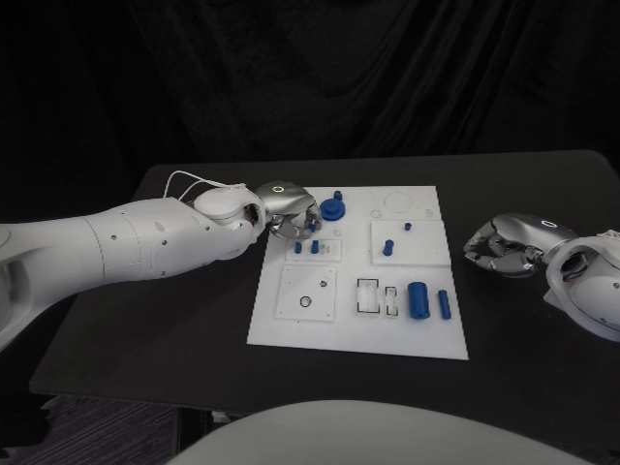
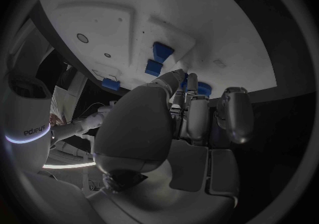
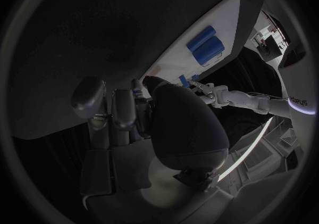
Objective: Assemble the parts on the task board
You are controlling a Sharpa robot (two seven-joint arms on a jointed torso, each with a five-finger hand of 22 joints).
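Note:
The white task board [image 1: 359, 325] lies in the middle of the black table [image 1: 157, 329]. My left hand [image 1: 290, 211] hovers over the board's far left corner, fingers pointing down just above two short blue pegs [image 1: 306, 247]. A taller blue part [image 1: 335, 207] stands right beside it. In the left wrist view the fingertips [image 2: 189, 83] of my left hand [image 2: 193, 123] are against a blue part [image 2: 202, 90]; whether they hold it is unclear. My right hand [image 1: 506, 247] hovers over the table to the right of the board, fingers curled in with nothing in them.
More blue parts sit on the board: a peg [image 1: 388, 249], a small stud [image 1: 407, 227], a thick cylinder [image 1: 418, 300] and a slimmer one [image 1: 445, 304]. The cylinders [image 3: 206, 46] also show in the right wrist view. Dark curtains hang behind the table.

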